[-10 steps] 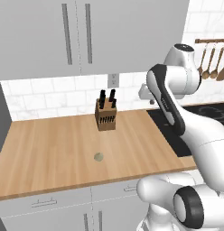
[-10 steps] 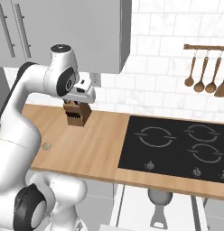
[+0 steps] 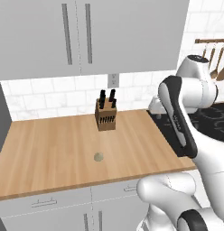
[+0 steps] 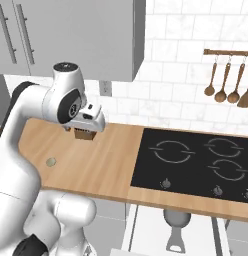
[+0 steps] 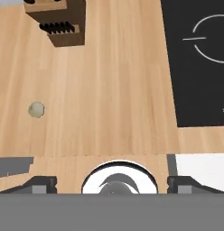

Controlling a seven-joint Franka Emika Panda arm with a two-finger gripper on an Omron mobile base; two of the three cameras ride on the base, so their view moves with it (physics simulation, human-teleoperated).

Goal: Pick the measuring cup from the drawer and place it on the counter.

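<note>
Wooden counter (image 3: 55, 144), left base view: knife block (image 3: 106, 118) with a small green ball (image 3: 99, 157) nearer me, nothing shifted since half a second ago, so the pick is not begun. Right base view: drawer (image 4: 146, 230) stands open below the counter edge, right of the block, measuring cup (image 4: 176, 220) inside, untouched. Hand view: my gripper (image 5: 112, 185) hangs over the counter, jaws wide apart, empty; the counter edge stands between it and the cup.

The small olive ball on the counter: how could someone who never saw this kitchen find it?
Look at the wooden counter left of the black cooktop. In front of the knife block, toward the counter's front edge, lies the small olive ball; it is round, low and pale green.
</note>
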